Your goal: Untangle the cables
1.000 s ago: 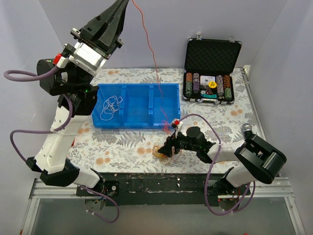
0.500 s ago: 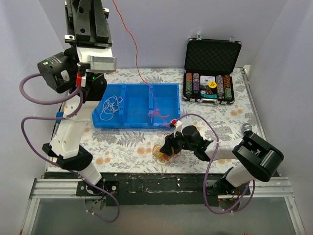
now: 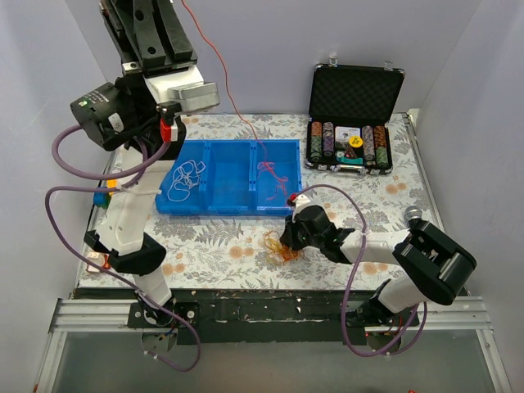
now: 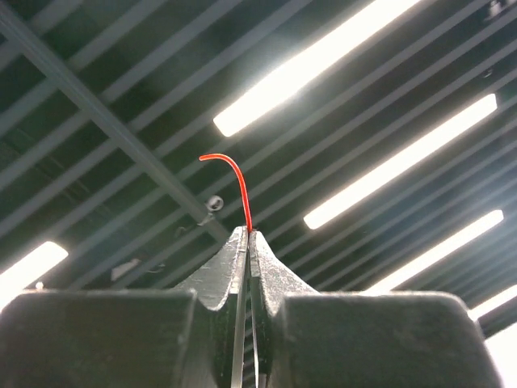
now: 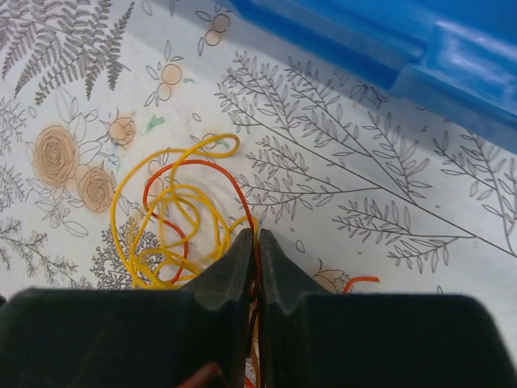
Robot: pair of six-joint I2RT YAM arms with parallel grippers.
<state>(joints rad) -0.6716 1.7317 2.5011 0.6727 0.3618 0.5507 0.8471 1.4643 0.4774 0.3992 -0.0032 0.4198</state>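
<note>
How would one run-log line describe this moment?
left fingers: shut on red cable, raised | right fingers: shut on yellow tangle | red cable: runs into tray, right compartment | white cable: tray, left compartment

Red cable [image 3: 226, 82] slants from overhead into blue bin [image 3: 221, 206], right compartment, crossing the air above it. Table [image 3: 205, 239] bare left of cable tangle [image 3: 280, 247]. Chip case [image 3: 354, 90] blocks far-right corner.

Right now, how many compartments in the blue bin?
3, in a row: the left compartment holds the white cable, the middle compartment sits beside it, the right compartment has the red cable trailing in. None hidden.
</note>
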